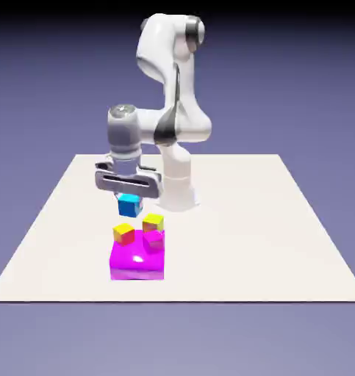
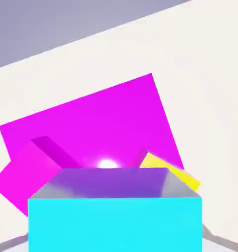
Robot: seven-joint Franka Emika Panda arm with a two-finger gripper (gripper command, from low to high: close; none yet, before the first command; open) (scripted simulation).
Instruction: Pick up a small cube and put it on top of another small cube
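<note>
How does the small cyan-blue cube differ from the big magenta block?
The cyan-blue cube is far smaller than the magenta block. The cube hangs in the shut gripper above the table, while the block lies on it. The cube is plain; the block carries small cubes on top. Both are box-shaped.

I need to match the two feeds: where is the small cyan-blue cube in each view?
Exterior view: the cyan-blue cube hangs left of centre, clamped in the gripper, above the table.
Hand view: the same cube fills the bottom middle, hiding the finger tips.
Shared landmark: the big magenta block, just beyond the cube.
</note>
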